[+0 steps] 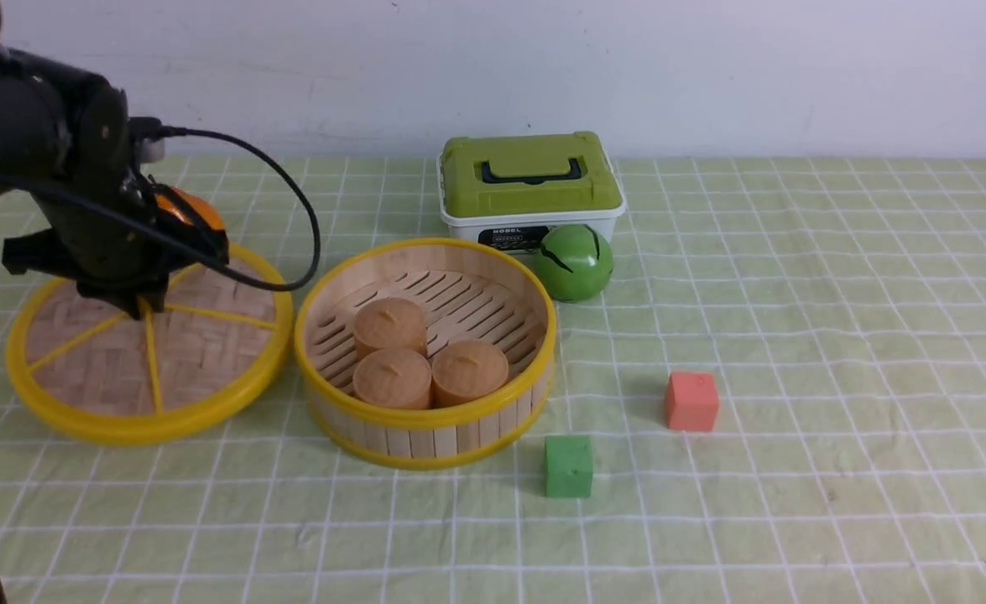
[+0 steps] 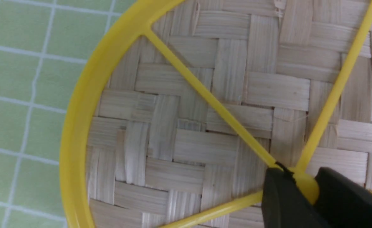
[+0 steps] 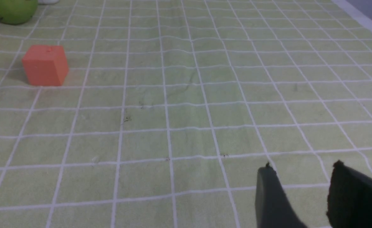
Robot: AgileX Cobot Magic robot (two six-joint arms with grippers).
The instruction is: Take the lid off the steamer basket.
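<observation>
The lid [image 1: 207, 352], a woven bamboo disc with a yellow rim and spokes, is held low over the cloth just left of the steamer basket [image 1: 425, 424], rim almost against rim. The basket is uncovered and holds three brown bun-shaped pieces [image 1: 425, 356]. My left gripper [image 1: 142, 306] is over the lid's middle; in the left wrist view the gripper [image 2: 299, 172] is shut on the lid's yellow centre knob [image 2: 306, 188], above the weave [image 2: 204, 139]. My right gripper [image 3: 303, 167] is open and empty over bare cloth; it is out of the front view.
A white box with a green top [image 1: 530, 180] stands behind the basket, a green ball [image 1: 575, 262] beside it. A red cube [image 1: 691, 401] and a green cube [image 1: 568, 466] lie right of the basket. The red cube [image 3: 45, 65] shows in the right wrist view.
</observation>
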